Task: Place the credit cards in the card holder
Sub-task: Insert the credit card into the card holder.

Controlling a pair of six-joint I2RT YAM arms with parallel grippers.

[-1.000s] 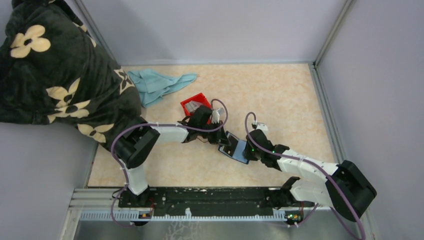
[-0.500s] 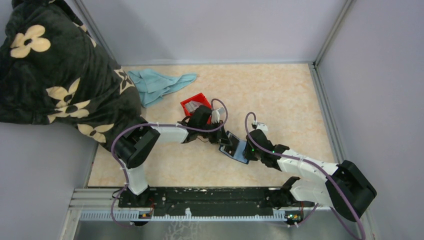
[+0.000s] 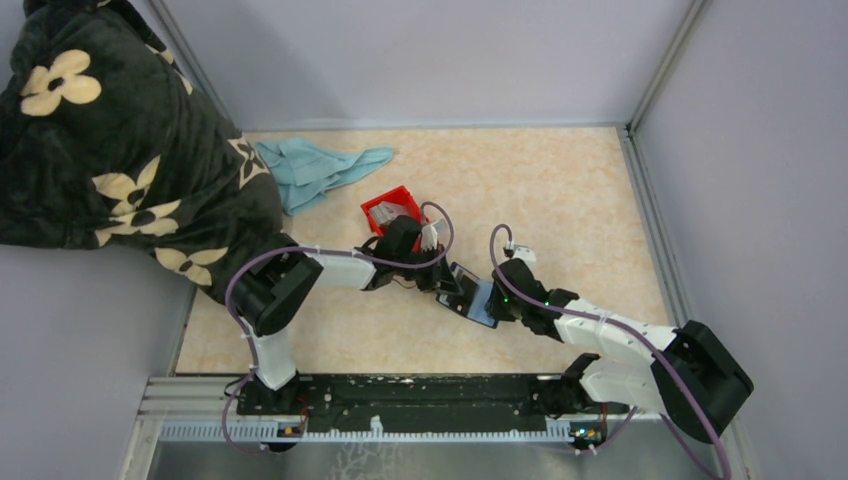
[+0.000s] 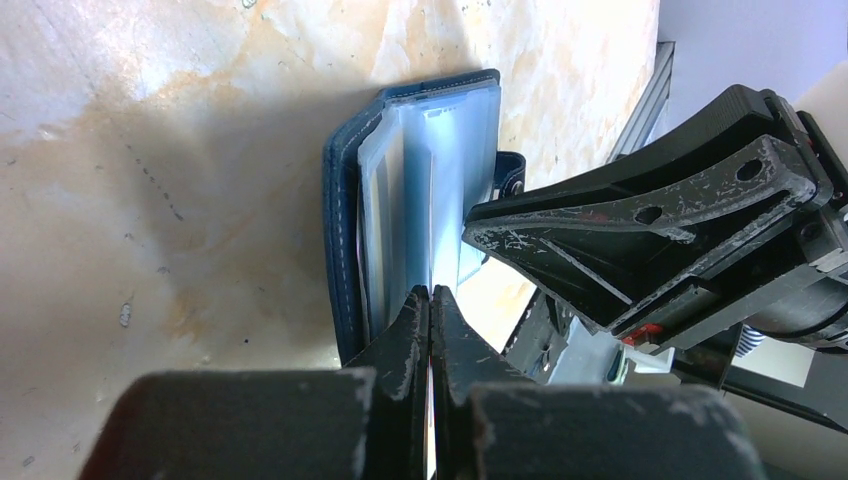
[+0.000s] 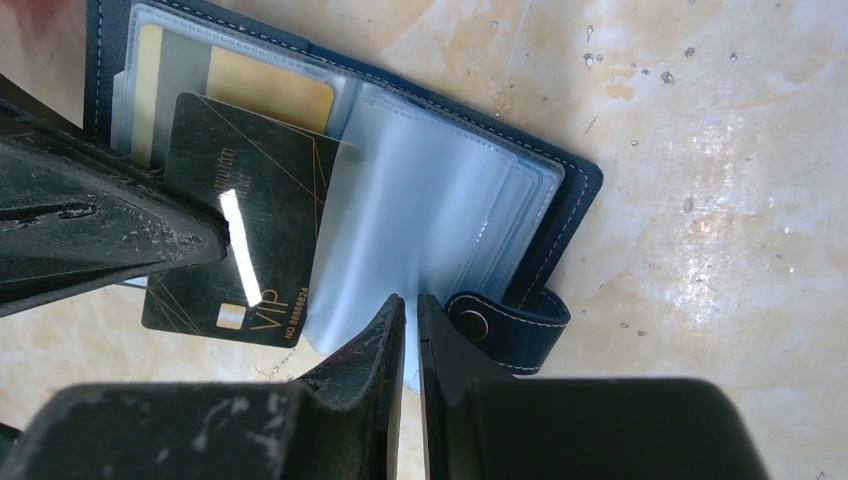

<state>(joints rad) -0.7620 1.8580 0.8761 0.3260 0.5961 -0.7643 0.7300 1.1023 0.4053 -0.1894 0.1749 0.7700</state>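
Observation:
The navy card holder (image 3: 480,302) lies open mid-table, its clear sleeves fanned out (image 5: 440,200). My right gripper (image 5: 411,300) is shut on the edge of one clear sleeve, beside the snap tab (image 5: 510,325). My left gripper (image 4: 430,292) is shut on a black credit card (image 5: 200,160) marked VIP. That card's far corner sits under a sleeve of the holder (image 4: 345,230). A tan card (image 5: 270,90) sits in a sleeve behind it. In the top view the left gripper (image 3: 450,287) and right gripper (image 3: 495,300) flank the holder.
A red bin (image 3: 385,200) with greyish cards (image 3: 392,213) stands just behind the left gripper. A light blue cloth (image 3: 320,170) lies at the back left. A dark floral blanket (image 3: 110,140) drapes over the left wall. Metal rails edge the table.
The left gripper with the black card has edged slightly right and nearer, toward the holder. The right arm has not moved.

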